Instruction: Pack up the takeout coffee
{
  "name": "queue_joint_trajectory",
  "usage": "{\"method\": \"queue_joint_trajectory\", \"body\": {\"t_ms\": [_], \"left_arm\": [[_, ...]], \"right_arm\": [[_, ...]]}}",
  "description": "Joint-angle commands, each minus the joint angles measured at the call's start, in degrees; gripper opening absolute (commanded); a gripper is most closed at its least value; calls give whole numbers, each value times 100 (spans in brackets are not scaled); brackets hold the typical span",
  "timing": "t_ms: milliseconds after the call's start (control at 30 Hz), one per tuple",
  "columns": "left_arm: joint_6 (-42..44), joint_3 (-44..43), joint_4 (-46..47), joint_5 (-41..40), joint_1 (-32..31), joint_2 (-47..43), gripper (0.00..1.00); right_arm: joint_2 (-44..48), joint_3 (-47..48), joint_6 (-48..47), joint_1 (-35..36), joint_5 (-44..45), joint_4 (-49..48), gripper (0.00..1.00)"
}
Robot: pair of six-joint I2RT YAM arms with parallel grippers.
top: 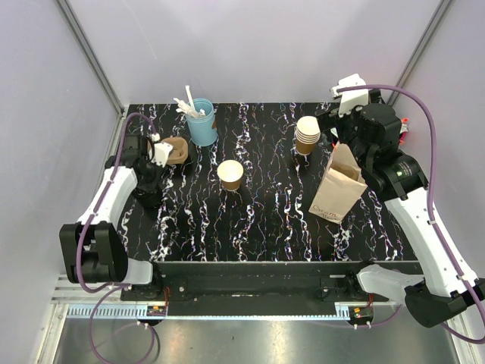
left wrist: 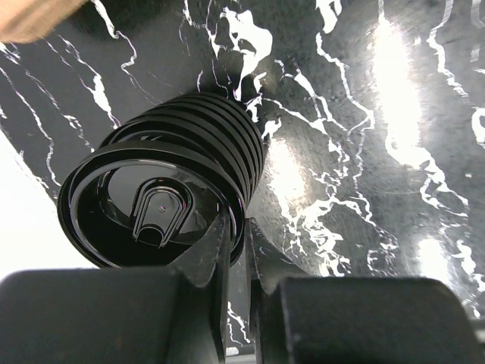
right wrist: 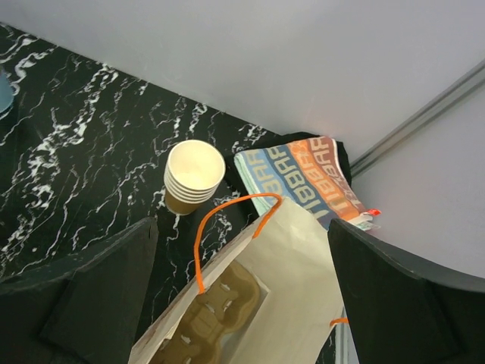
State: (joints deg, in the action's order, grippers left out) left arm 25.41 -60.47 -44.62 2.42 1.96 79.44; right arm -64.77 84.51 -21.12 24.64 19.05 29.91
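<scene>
One cup alone at mid-table

The takeout coffee (top: 230, 174) stands upright on the marbled table (top: 273, 220), well apart from both arms. The right gripper (right wrist: 242, 227) hangs spread wide and empty over the open paper bag (right wrist: 295, 303). The left gripper (left wrist: 237, 227) has its fingers almost together at the rim of a stack of black lids (left wrist: 159, 197); they pinch it

Table (top: 265, 220): black, white-veined. Far left: light-blue cup (top: 202, 127) with white utensils (top: 187, 105); brown carrier (top: 176, 149) just beside. Stack of black lids (left wrist: 182, 178), left. Far right: stack of nested cups (top: 308, 134); paper bag (top: 339, 186) near, tilted.
</scene>
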Motion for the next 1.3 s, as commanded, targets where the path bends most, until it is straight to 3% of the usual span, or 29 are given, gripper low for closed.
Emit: {"method": "queue_joint_trajectory", "body": {"t_ms": [0,200,533,900,1267], "left_arm": [[52,-693,-283,469,33,-552,10],[306,-1327,-977,1180,33,-956,10],[816,-2214,-1945,2667,-169,-1097,11],[921,-3067,-2498,3950,-1786,-843,13],[1967,-4122,-4176,5716,-2208,299,13]], "right_arm": [[53,294,65,32,-638,234,100],[-53,698,-84,146,-1543,665,100],[-439,1392,-1210,1068,-2904,1631,100],[-1309,2138,-1737,1429,-4883,2186,100],[-2039,2703,-2747,1902,-4850,2493,100]]}}
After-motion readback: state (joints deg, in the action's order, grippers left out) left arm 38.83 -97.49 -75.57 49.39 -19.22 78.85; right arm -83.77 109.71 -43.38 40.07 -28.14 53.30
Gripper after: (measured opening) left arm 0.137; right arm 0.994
